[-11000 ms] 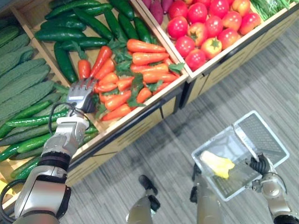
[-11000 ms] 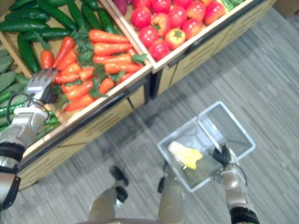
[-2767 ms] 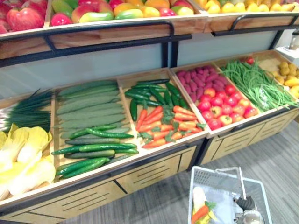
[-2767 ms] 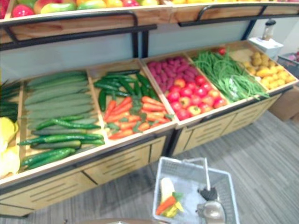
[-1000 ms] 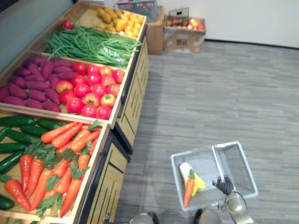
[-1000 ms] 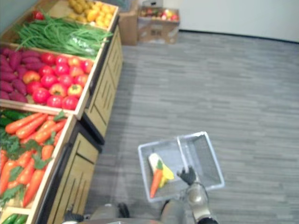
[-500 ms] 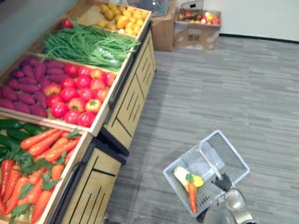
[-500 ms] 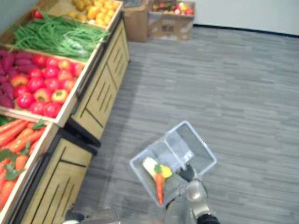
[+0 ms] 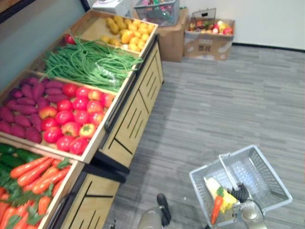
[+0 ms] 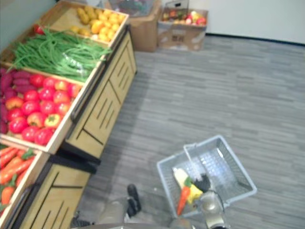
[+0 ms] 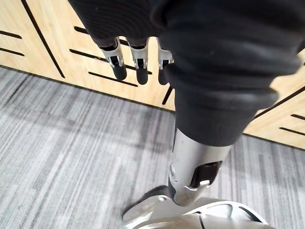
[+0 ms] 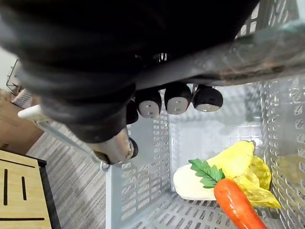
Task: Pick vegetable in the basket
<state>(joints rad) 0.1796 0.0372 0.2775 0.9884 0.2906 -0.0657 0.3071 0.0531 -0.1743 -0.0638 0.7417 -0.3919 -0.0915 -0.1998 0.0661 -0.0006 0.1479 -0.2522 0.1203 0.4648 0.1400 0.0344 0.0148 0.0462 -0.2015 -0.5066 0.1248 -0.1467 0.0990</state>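
Gripping the handle [image 9: 228, 171] of a grey mesh basket [image 9: 268, 185] with the right hand [image 9: 241, 193], fingers [image 12: 176, 99] curled round the bar. Inside, at the basket's left end: a carrot [image 9: 217, 209] lying against a yellow-and-white leafy vegetable [image 9: 228, 199]. Hanging the left hand [image 11: 140, 59] before a wooden cabinet front [image 11: 38, 38], fingers straight and loose, grasping nothing. Farther off, on the counter [image 9: 128, 119]: carrots [image 9: 33, 171], tomatoes [image 9: 71, 119], green beans [image 9: 90, 59], yellow fruit [image 9: 128, 31]. Beyond, cardboard boxes [image 9: 207, 36] on the floor [image 9: 228, 105].

A wooden stand [image 9: 136, 112] holds yellow fruit [image 9: 128, 31] in the far bin, green beans [image 9: 90, 62] in the next, then tomatoes [image 9: 76, 117] beside purple roots [image 9: 21, 107]. Cardboard boxes [image 9: 208, 42] of produce stand on the grey floor [image 9: 228, 105] by the white wall [image 9: 267, 19].
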